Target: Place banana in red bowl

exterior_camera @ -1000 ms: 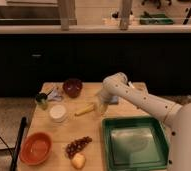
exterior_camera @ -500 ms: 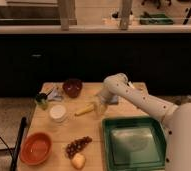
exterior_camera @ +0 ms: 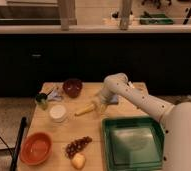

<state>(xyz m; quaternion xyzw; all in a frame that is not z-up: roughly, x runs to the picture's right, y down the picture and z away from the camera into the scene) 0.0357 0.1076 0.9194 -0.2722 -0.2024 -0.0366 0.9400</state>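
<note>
The banana [exterior_camera: 84, 110] is pale yellow and lies on the wooden table [exterior_camera: 89, 131] near its middle, pointing left and slightly down. My gripper [exterior_camera: 100, 106] is at the banana's right end, low over the table, on the white arm [exterior_camera: 139, 99] that comes in from the right. The red bowl [exterior_camera: 35, 148] is wide, shallow and orange-red. It stands empty at the table's front left, well to the left of and below the gripper in the picture.
A dark maroon bowl [exterior_camera: 72, 87] stands at the back. A white cup [exterior_camera: 58, 113] is left of the banana, and a green object [exterior_camera: 41, 99] at the left edge. Grapes [exterior_camera: 77, 145] and a round yellow fruit [exterior_camera: 78, 160] lie in front. A green tray [exterior_camera: 133, 145] is at the front right.
</note>
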